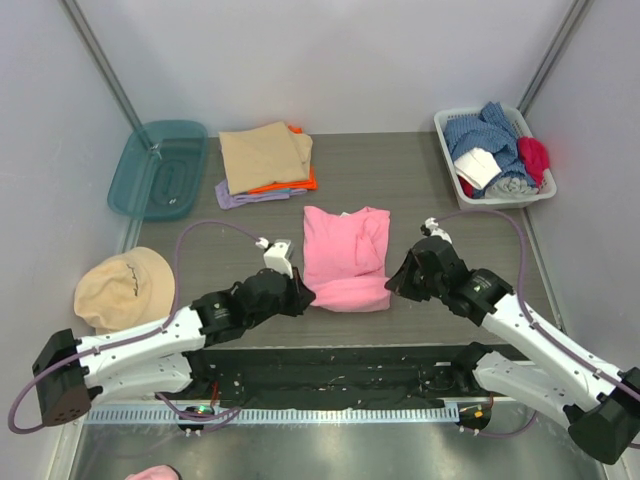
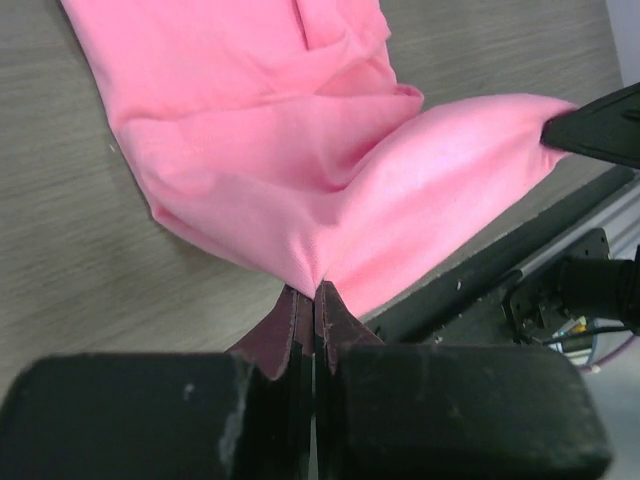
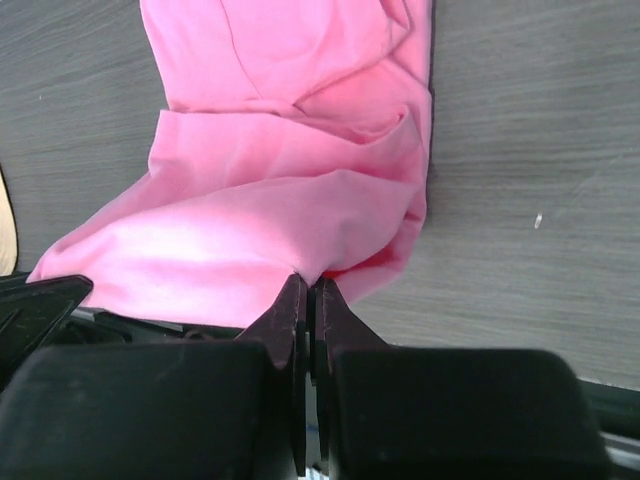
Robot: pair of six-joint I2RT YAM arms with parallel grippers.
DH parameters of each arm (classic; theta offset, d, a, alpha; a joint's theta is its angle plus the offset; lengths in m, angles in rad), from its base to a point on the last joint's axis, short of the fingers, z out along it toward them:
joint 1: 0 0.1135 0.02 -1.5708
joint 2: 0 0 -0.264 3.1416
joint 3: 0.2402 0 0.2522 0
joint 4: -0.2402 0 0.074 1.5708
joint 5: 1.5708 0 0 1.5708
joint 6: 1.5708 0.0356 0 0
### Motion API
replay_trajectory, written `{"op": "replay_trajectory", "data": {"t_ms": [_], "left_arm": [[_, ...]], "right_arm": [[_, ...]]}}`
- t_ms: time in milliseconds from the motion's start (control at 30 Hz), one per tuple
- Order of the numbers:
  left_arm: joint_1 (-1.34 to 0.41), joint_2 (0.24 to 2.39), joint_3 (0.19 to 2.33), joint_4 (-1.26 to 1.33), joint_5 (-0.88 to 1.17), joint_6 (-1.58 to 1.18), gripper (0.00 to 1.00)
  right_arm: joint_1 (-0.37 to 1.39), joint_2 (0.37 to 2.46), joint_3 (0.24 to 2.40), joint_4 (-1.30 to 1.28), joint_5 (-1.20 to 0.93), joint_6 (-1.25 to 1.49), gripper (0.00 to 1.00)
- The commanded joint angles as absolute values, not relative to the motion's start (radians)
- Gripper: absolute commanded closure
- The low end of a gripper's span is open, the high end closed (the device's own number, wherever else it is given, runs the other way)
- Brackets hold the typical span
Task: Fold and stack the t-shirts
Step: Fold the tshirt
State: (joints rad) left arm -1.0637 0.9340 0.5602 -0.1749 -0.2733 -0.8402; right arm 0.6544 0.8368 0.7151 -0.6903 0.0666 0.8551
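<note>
Pink cloth is pinched in both my grippers. My left gripper point(image 2: 315, 292) is closed tight on the near left corner of the pink t-shirt point(image 1: 345, 255), and my right gripper point(image 3: 308, 285) is closed the same way on the near right corner. The shirt lies in the middle of the table point(image 1: 420, 180), its near edge raised a little between the two grips. I judge that I hold both corners so the hem can go evenly over the far part for a fold. The folded t-shirts point(image 1: 266, 157) lie stacked at the far left, well apart, where this one belongs afterwards.
</note>
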Motion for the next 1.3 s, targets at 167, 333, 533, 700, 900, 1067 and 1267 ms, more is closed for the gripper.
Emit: {"op": "replay_trajectory", "data": {"t_ms": [167, 333, 533, 700, 900, 1067, 1267], "left_arm": [[-0.939, 1.063, 0.719, -0.101, -0.236, -0.667, 1.00], [-0.861, 1.134, 0.771, -0.072, -0.184, -0.626, 1.00], [-0.787, 1.228, 0.824, -0.020, -0.114, -0.592, 1.00], [-0.738, 1.305, 0.867, 0.028, -0.063, -0.575, 1.00], [-0.687, 1.391, 0.911, 0.069, -0.020, -0.561, 1.00], [-0.637, 1.448, 0.948, 0.094, 0.026, -0.548, 0.99], [-0.586, 1.534, 0.989, 0.124, 0.077, -0.545, 0.99]], "right_arm": [[0.653, 0.965, 0.856, -0.531, 0.159, 0.769, 0.99], [0.652, 1.051, 0.897, -0.489, 0.209, 0.738, 0.99], [0.618, 1.143, 0.948, -0.425, 0.250, 0.700, 0.99], [0.569, 1.224, 0.977, -0.374, 0.247, 0.669, 0.99], [0.466, 1.302, 0.999, -0.316, 0.196, 0.631, 0.99], [0.401, 1.364, 1.017, -0.255, 0.143, 0.606, 0.99], [0.379, 1.471, 1.061, -0.190, 0.103, 0.588, 0.99]]}}
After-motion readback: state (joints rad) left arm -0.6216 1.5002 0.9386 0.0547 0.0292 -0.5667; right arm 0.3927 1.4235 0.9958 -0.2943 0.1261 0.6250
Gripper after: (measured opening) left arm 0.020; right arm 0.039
